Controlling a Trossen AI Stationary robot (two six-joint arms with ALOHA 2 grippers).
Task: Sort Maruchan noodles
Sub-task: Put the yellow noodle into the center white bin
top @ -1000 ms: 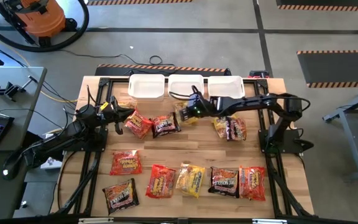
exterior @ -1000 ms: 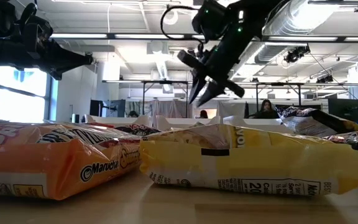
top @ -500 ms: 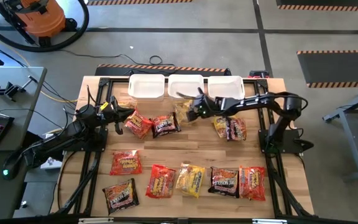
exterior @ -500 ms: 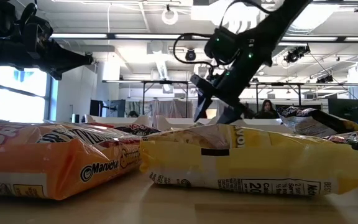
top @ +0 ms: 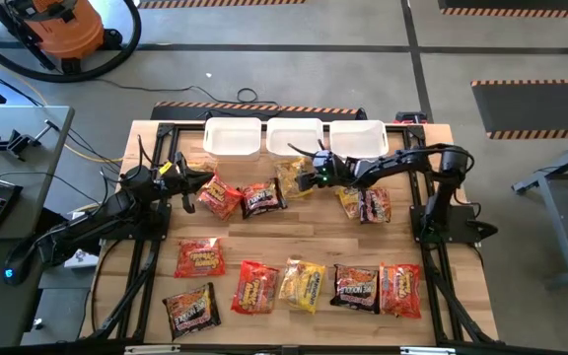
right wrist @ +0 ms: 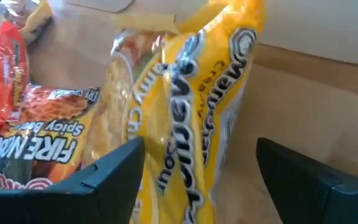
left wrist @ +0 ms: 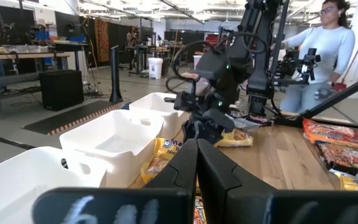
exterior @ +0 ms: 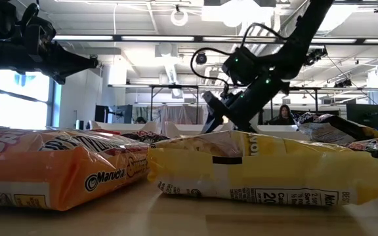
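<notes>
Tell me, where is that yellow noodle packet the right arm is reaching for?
In the high view the yellow packet lies just in front of the middle white bin, right of a dark packet, with the right gripper over it, fingers open.

My high view: overhead, straight down on the pale wooden table (top: 294,242). My low view: tabletop level, facing the room. Left wrist: looks across at the three white rectangular plastic bins (left wrist: 114,140). Right wrist: very close on a yellow crinkly noodle packet (right wrist: 191,112), shared with overhead (top: 292,176).

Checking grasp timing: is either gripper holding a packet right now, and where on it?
Nothing held. Right gripper is open, its fingers either side of a yellow packet but not closed on it. Left gripper is shut and empty.
</notes>
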